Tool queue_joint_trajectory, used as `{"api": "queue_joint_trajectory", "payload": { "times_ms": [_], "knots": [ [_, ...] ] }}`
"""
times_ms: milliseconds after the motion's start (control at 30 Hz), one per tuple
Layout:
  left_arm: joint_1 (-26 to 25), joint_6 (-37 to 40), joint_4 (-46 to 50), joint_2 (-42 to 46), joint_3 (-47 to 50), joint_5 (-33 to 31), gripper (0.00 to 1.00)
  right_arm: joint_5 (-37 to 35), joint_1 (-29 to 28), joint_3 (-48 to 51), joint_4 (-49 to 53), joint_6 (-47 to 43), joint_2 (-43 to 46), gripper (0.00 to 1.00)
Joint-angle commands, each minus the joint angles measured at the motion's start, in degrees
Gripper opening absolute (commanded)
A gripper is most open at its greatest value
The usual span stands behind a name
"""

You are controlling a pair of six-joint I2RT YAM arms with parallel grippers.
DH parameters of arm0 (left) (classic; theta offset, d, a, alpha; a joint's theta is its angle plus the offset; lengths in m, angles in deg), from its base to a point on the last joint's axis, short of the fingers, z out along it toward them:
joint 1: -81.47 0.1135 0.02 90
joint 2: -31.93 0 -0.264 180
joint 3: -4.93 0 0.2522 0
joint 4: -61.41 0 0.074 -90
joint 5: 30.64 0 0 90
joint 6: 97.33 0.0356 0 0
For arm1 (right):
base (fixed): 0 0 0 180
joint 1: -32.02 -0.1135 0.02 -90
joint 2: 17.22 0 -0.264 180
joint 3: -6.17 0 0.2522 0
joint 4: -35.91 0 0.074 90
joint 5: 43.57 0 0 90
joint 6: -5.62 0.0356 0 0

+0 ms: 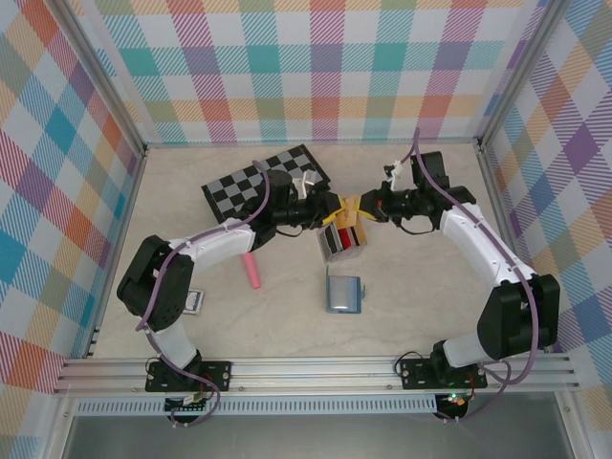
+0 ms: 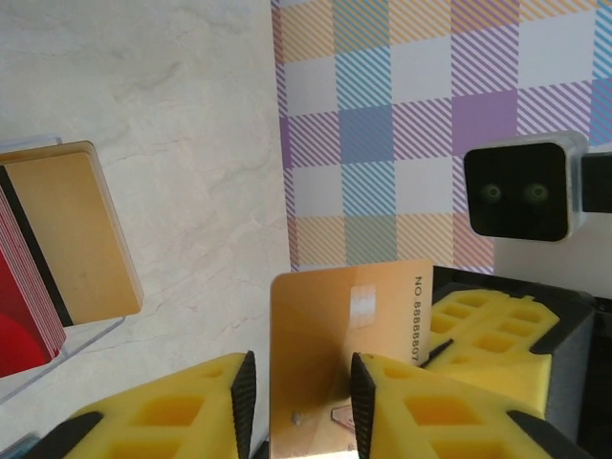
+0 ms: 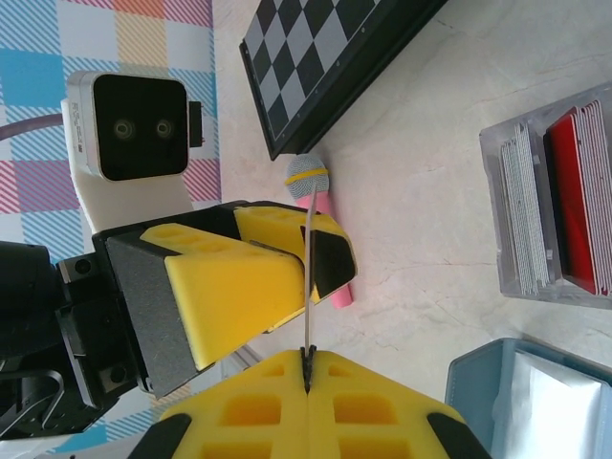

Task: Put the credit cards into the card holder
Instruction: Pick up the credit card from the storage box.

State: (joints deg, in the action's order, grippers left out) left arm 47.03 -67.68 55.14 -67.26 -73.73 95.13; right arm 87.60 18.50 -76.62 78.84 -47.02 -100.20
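A tan credit card hangs above the table between the two arms, seen as a yellow patch in the top view. My right gripper is shut on its near edge, and the card stands edge-on. My left gripper faces it with jaws apart. The card shows in their gap, a sliver off the left pad and running behind the right finger. More credit cards, tan, black and red, stand in a clear tray. The teal card holder lies in front of the tray, pale inside up.
A checkerboard lies at the back left. A pink microphone-shaped toy rests left of the tray. A small dark item sits by the left arm's base. Plaid walls enclose the table on three sides.
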Motion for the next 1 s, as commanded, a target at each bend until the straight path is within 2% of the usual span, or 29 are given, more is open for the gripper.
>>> {"api": "queue_joint_trajectory", "payload": {
  "times_ms": [0, 233, 333, 500, 633, 900, 967],
  "knots": [
    [0.55, -0.70, -3.17, 1.90, -0.05, 1.99, 0.26, 4.20, 0.68, 0.45, -2.96, 0.87, -0.94, 0.05],
    [0.77, -1.80, -5.16, 2.26, -0.22, 3.14, 0.07, 5.23, 1.43, 0.81, -3.70, 1.31, -1.22, 0.09],
    [1.07, -3.33, -6.95, 2.21, 0.33, 3.32, 0.00, 8.12, 1.94, 1.11, -5.17, 1.67, -1.22, 0.16],
    [1.13, -6.28, -10.90, 1.67, 1.18, 2.97, 0.00, 11.94, 2.18, 1.71, -8.00, 3.09, -1.22, 0.18],
    [1.15, -7.49, -12.61, 1.12, 1.45, 3.08, 0.00, 13.07, 2.40, 2.32, -9.49, 4.12, -0.98, 0.12],
    [1.14, -9.55, -15.86, 0.55, 2.21, 4.04, 0.00, 15.83, 2.53, 3.63, -13.52, 6.82, -1.00, 0.20],
    [1.18, -9.86, -16.34, 0.52, 2.63, 4.01, 0.00, 15.57, 2.60, 3.82, -13.98, 7.32, -0.92, 0.15]
  ]
}}
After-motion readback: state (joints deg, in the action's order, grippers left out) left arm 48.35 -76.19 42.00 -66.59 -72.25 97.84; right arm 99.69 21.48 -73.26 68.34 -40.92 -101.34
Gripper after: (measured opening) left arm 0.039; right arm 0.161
